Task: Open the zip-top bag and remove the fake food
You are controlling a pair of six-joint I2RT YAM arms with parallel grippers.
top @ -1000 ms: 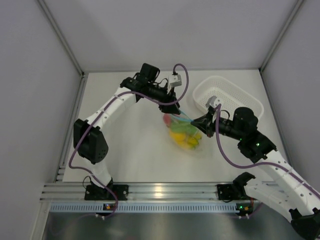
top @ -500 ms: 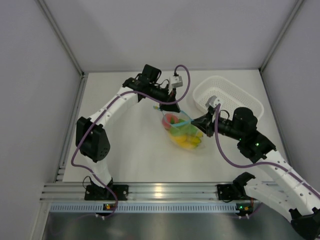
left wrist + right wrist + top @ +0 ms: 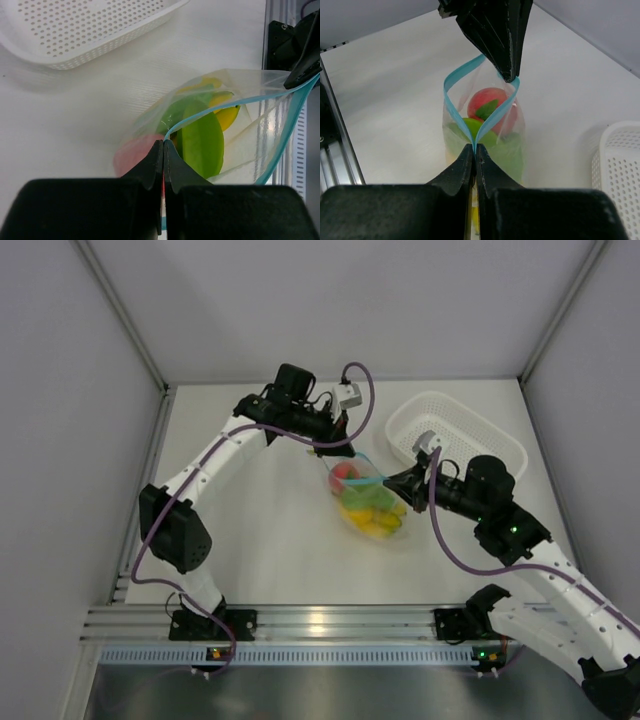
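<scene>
Tightly, left gripper (image 3: 163, 144) pinches zip-top bag (image 3: 257, 120).

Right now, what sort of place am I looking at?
Probably a robot test booth: plain walls box in a white table, a left arm and a right arm are bolted to a metal rail, handling a bag of toy fruit.

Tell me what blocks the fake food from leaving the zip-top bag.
Nothing visible blocks the mouth: the blue zip strip gapes open between the left tool and right tool, each shut on one end. The fake food lies inside the zip-top bag.
</scene>
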